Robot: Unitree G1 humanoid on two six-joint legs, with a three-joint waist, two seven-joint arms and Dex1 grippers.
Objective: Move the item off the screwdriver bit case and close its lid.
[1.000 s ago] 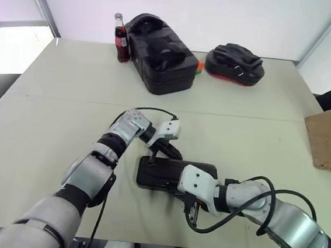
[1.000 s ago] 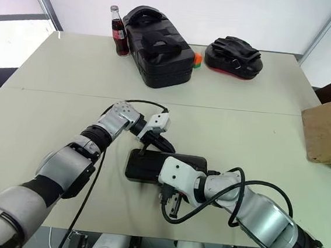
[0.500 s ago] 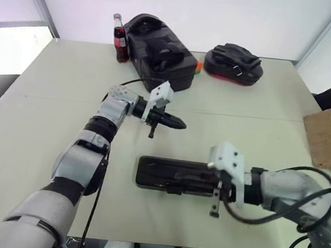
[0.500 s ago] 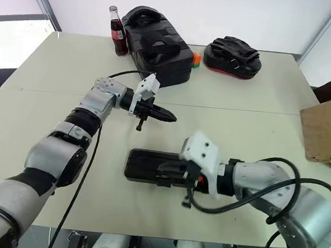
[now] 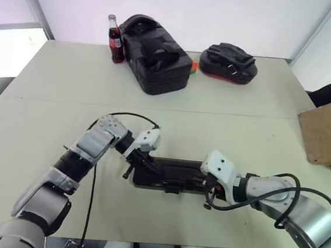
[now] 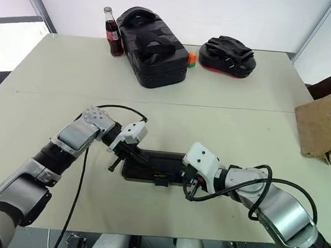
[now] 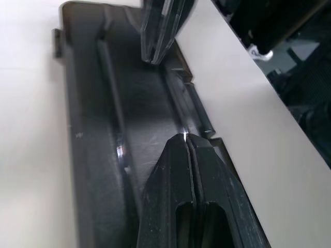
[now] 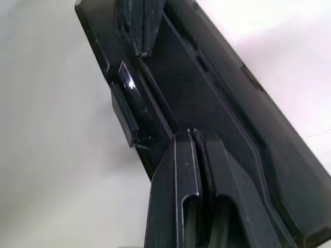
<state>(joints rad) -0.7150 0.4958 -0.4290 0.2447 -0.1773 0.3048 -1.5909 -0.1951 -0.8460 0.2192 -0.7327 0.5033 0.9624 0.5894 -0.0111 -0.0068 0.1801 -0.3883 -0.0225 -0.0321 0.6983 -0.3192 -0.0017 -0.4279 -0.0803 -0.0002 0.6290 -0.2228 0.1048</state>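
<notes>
Returning from farther back, the left gripper [image 5: 144, 162], fingers pinched together and empty, now presses the left end of the flat black plastic bit case [image 5: 169, 174] lying near-centre. The right gripper [image 5: 206, 183], likewise pinched, presses its right end. Its lid looks closed.

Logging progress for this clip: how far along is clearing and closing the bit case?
Done, apparently: nothing lies on the bit case, and its lid lies flat. In hand: the left hand and right hand, both shut, rest on opposite ends. Left: I cannot tell whether the latch has caught.
</notes>
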